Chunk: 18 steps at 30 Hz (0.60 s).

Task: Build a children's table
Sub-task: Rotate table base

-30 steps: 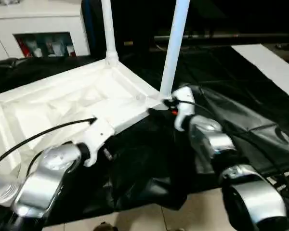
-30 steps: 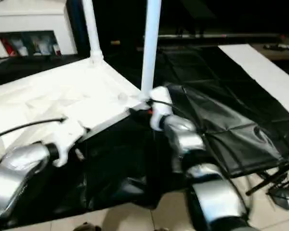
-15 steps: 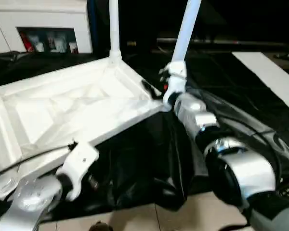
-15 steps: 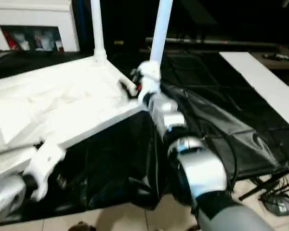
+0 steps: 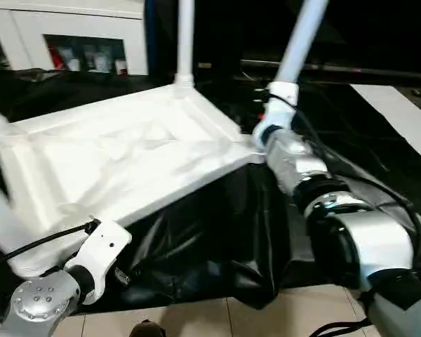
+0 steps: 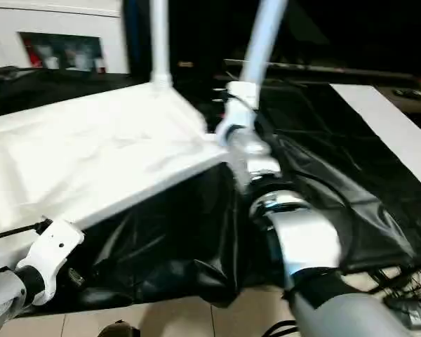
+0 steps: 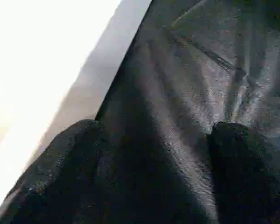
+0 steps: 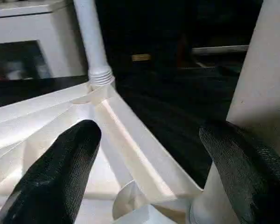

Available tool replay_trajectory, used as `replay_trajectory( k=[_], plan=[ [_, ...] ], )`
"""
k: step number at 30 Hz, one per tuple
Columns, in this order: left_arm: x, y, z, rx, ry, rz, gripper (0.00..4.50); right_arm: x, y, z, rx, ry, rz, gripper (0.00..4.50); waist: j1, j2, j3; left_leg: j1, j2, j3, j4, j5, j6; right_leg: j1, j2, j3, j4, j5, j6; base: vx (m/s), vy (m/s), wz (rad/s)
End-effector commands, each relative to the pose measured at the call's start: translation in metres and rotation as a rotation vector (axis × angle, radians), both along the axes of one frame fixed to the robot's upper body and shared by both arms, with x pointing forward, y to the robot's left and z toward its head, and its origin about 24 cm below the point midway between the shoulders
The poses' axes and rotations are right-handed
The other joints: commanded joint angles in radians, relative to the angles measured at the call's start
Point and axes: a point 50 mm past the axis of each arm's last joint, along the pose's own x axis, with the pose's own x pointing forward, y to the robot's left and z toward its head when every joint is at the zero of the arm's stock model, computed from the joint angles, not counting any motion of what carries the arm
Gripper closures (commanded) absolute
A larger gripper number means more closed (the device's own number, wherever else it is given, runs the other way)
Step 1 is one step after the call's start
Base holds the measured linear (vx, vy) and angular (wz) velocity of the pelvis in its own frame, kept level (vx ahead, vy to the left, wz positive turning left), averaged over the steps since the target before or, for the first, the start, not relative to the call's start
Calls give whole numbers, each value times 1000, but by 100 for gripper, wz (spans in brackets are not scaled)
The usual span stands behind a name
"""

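Right wrist view: right tool [image 8: 144, 182] spread beside near leg [image 8: 266, 84], left tool [image 7: 144, 182] apart over draped surface [image 7: 200, 70]; upturned tabletop [image 5: 126, 161] looks light, stiff, slick plastic, best gripped low by sockets.

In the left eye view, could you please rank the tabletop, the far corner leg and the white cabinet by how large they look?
1. Tabletop, clearly largest.
2. White cabinet and far corner leg: both cut off by the frame's top edge, and the cabinet stands farther back, so I won't rank them.
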Motion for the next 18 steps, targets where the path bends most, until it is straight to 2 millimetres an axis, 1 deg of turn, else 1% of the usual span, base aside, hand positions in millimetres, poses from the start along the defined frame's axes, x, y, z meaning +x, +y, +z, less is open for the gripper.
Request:
replay_trajectory(
  k=[1,2,3,4,5,6,7,8,9,10,11,12,13,14,15,16,17,18],
  plan=[
    [1,6,-2,38,-10,18,11,4,-37,9,-1,-23,-140,50,-11,24,-57,32,27,-20,-84,-418,-76,21,-50,50,-71,-321,-105,0,0,0],
    [0,6,-3,40,-11,19,11,4,-41,10,-3,-25,-152,50,-11,24,-58,33,27,-20,-84,-417,-75,20,-50,50,-72,-322,-104,0,0,0],
    [0,6,-3,40,-11,19,11,4,-41,10,-3,-25,-152,50,-11,24,-57,32,27,-20,-83,-416,-74,21,-50,50,-72,-323,-104,0,0,0],
    [1,7,-3,41,-15,23,11,4,-50,11,-11,-29,-176,50,-10,23,-58,30,26,-20,-82,-409,-72,22,-50,50,-71,-322,-103,0,0,0],
    [1,7,-3,41,-15,23,11,4,-50,11,-11,-29,-176,50,-9,23,-58,30,26,-19,-82,-408,-71,22,-50,49,-71,-322,-103,0,0,0],
    [2,8,-3,45,-19,25,11,4,-57,12,-16,-31,-195,50,-9,26,-58,30,26,-20,-81,-407,-71,22,-49,49,-71,-323,-102,0,0,0],
    [4,10,-3,52,-33,27,11,3,-71,13,-25,-38,-229,50,-9,26,-58,30,25,-20,-81,-408,-71,22,-49,49,-72,-322,-103,0,0,0],
    [5,10,-3,52,-37,27,11,2,-73,13,-25,-39,-236,50,-9,25,-59,31,25,-19,-80,-408,-70,22,-48,48,-72,-321,-102,0,0,0],
    [6,11,-3,52,-42,27,11,2,-77,14,-26,-41,-247,50,-8,28,-59,31,25,-19,-80,-411,-70,21,-48,49,-72,-319,-103,0,0,0],
    [7,11,-2,51,-50,24,11,2,-83,14,-28,-43,-262,50,-8,24,-60,29,25,-20,-79,-402,-69,24,-48,48,-70,-311,-106,0,0,0],
    [9,11,-2,41,-59,19,11,1,-88,15,-37,-46,-267,50,-8,31,-60,29,24,-20,-78,-402,-69,23,-48,48,-69,-308,-107,0,0,0],
    [9,11,-2,38,-61,18,11,1,-89,15,-39,-47,-267,50,-9,29,-59,30,23,-18,-77,-405,-67,22,-45,47,-72,-306,-108,0,0,0],
    [10,12,-2,30,-66,17,11,0,-91,15,-46,-49,-262,50,-8,29,-60,29,23,-18,-77,-406,-67,24,-45,47,-71,-306,-109,0,0,0],
    [11,14,1,6,-81,4,11,0,-89,13,-51,-50,-196,50,-9,31,-60,29,23,-19,-76,-405,-68,25,-46,47,-69,-302,-111,0,0,0],
    [11,14,1,6,-81,4,11,0,-89,13,-51,-50,-196,50,-10,29,-61,26,22,-19,-76,-406,-64,26,-46,46,-71,-303,-112,0,0,0],
    [12,16,6,-44,-107,-9,11,-1,-84,11,-80,-59,-106,50,-15,26,-61,21,20,-20,-75,-403,-55,30,-48,46,-71,-306,-117,0,0,0],
    [12,17,9,-74,-126,-12,11,-1,-81,10,-100,-64,-54,50,-17,27,-61,20,22,-21,-76,-402,-55,31,-49,46,-72,-310,-118,0,0,0],
    [12,19,11,-92,-139,-14,11,-2,-79,9,-113,-67,-19,50,-18,26,-61,19,23,-22,-75,-393,-50,32,-50,45,-72,-304,-127,0,0,0]
  ],
)
